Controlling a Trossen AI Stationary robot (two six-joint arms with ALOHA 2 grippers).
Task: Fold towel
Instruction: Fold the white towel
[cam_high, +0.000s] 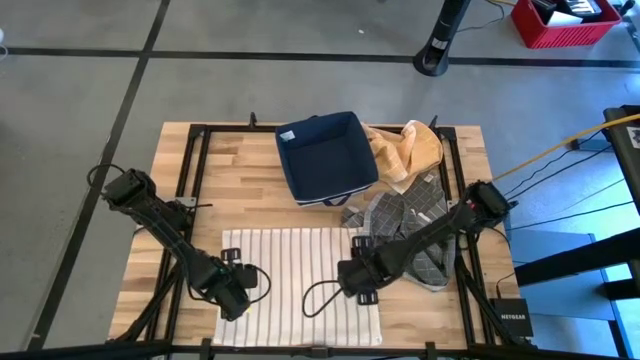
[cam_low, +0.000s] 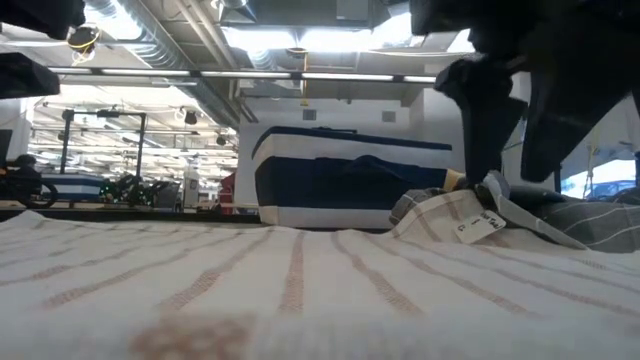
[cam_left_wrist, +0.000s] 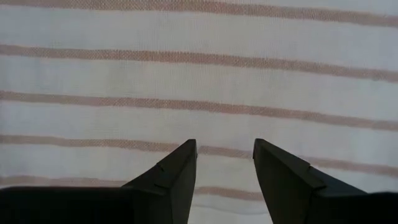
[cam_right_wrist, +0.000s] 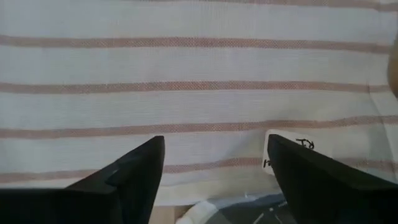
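Striped towel (cam_high: 300, 285) lies flat on the near part of the tabletop (cam_high: 240, 180), filling the low view's foreground. Both tools hover just above it with fingers apart: the left tool (cam_left_wrist: 224, 158) over the left edge, the right tool (cam_right_wrist: 214, 158) over the right edge beside a small sewn label (cam_right_wrist: 287, 154). Thin and limp, the cloth looks light and likely to sag, so pinching both corners of one edge together seems wisest. Behind it sit a navy bin (cam_high: 325, 155) and other crumpled cloths (cam_high: 405, 215).

navy bin (cam_high: 325, 155) at the back of the table (cam_high: 240, 180), tan cloth (cam_high: 405, 150) and grey checked cloths (cam_high: 405, 215) beside it
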